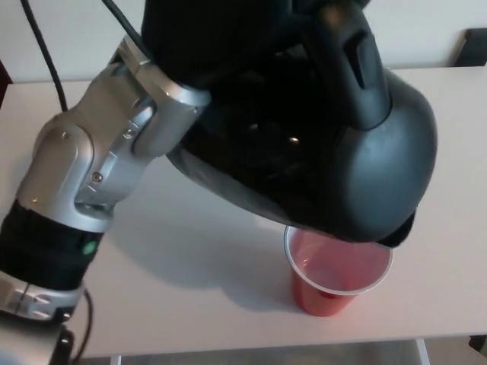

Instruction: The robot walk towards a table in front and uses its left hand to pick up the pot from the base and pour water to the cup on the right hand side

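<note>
A big black pot (319,144) fills the upper middle of the head view, tipped over to the right. Its lower rim hangs just above the red cup (335,274), hiding the cup's far edge. My left hand (221,38) is shut on the pot from above; the silver forearm (91,167) reaches in from the lower left. The cup stands upright on the white table (190,296) near its front edge, with a clear rim and a reddish inside. No stream of water shows. My right hand barely shows at the lower right edge.
A dark object (475,47) sits at the table's far right corner. The table's front edge (251,351) runs just below the cup. A black cable (46,53) trails behind my left arm.
</note>
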Robot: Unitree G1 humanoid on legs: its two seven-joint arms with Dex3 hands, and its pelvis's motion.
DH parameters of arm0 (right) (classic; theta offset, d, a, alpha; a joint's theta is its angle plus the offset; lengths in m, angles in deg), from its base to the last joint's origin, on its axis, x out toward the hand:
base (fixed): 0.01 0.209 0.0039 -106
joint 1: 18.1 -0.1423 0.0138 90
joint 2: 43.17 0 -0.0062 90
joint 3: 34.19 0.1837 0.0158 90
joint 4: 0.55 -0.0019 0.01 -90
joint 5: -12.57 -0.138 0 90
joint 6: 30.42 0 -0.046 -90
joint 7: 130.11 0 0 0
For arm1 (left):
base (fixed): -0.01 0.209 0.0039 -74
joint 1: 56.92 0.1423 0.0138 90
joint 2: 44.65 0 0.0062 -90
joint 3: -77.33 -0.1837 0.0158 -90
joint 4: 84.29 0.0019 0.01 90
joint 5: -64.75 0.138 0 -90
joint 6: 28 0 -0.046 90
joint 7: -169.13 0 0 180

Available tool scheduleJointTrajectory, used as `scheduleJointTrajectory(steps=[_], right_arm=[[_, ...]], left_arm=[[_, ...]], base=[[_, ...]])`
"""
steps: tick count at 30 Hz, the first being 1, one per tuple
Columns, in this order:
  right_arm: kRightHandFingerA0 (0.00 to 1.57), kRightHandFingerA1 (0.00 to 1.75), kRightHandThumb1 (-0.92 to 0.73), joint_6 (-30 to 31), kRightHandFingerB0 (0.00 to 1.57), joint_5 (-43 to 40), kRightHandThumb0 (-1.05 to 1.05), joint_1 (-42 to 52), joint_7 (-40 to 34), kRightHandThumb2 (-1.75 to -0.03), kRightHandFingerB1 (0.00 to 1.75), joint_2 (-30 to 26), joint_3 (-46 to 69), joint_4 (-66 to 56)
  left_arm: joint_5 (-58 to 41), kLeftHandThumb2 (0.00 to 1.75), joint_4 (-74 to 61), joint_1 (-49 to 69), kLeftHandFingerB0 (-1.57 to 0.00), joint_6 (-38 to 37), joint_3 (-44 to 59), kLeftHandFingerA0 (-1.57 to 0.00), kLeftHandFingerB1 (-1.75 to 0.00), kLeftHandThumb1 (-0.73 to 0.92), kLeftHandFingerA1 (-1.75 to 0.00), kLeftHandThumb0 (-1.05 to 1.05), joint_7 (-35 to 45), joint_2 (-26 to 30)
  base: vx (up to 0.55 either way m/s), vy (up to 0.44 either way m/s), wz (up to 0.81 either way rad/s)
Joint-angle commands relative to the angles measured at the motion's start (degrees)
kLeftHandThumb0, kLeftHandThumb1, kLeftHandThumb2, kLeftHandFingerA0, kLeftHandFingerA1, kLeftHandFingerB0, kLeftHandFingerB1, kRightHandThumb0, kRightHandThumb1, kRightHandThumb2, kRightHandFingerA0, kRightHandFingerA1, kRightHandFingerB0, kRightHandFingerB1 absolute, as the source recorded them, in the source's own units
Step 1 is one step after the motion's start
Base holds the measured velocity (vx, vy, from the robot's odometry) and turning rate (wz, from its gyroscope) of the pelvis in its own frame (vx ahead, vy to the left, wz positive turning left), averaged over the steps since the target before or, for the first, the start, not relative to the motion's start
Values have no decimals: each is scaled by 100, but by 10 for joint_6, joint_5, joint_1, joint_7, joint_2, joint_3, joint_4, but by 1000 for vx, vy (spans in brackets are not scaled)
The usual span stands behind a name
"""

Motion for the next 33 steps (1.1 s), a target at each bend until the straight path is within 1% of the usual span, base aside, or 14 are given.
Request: scheduleJointTrajectory(steps=[1,8,14,15,17,18,19,27,28,29,30,31,32,33], right_arm=[[27,42,-59,-22,36,-4,-41,-12,4,-57,49,-14,6,-5],[28,41,-60,-23,37,-6,-39,-5,-1,-57,48,-10,9,-9],[28,42,-60,-22,36,-6,-38,-6,-3,-57,48,-11,10,-8],[30,43,-61,-25,36,-3,-38,-8,-4,-57,48,-13,8,-5],[29,43,-60,-25,36,-3,-38,-7,-4,-57,47,-13,8,-6],[28,42,-61,-25,36,-3,-38,-7,-4,-57,47,-12,8,-5],[26,50,-49,-26,32,-3,-43,-8,-4,-75,54,-12,8,-4],[27,50,-50,-27,32,6,-43,-5,-16,-74,53,-11,4,-2],[28,50,-50,-28,32,5,-43,-5,-16,-74,53,-11,4,-2],[28,51,-50,-27,32,5,-44,-6,-16,-74,54,-10,4,-2],[29,51,-50,-26,33,5,-43,-6,-17,-74,54,-10,4,-3],[29,51,-50,-24,33,4,-43,-6,-17,-74,54,-9,5,-4],[29,51,-50,-24,32,4,-43,-5,-18,-74,53,-9,5,-6],[29,51,-50,-24,32,4,-43,-4,-18,-74,53,-8,5,-7]], left_arm=[[-411,55,-54,44,-61,325,225,-77,-175,61,-175,-13,142,-121],[-519,54,-67,96,-54,352,283,-71,-175,65,-175,-9,149,-157],[-563,55,-80,140,-58,365,320,-77,-175,65,-175,-9,142,-179],[-606,56,-89,150,-67,385,344,-78,-163,64,-175,-10,133,-191],[-630,58,-91,153,-69,398,360,-80,-161,63,-175,-10,127,-198],[-650,57,-88,158,-68,412,376,-83,-163,63,-175,-12,127,-199],[-663,57,-85,160,-65,423,388,-83,-166,63,-175,-10,124,-201],[-731,57,-44,178,-55,457,468,-85,-163,66,-175,-8,94,-214],[-740,76,-39,179,-77,460,475,-121,-128,55,-154,-13,93,-215],[-750,56,-33,179,-48,462,484,-81,-166,68,-175,-5,89,-218],[-761,73,-26,179,-74,461,493,-123,-130,57,-159,-8,81,-223],[-769,73,-21,178,-74,458,500,-123,-130,57,-159,-8,76,-227],[-775,57,-13,179,-40,457,506,-85,-170,69,-175,-4,79,-228],[-778,57,-8,181,-40,457,510,-85,-170,69,-175,-4,81,-228]], base=[[0,0,0],[0,0,0],[0,0,0],[0,0,0],[0,0,0],[0,0,0],[0,0,0],[0,0,0],[0,0,0],[0,0,0],[0,0,0],[0,0,0],[0,0,0],[0,0,0]])
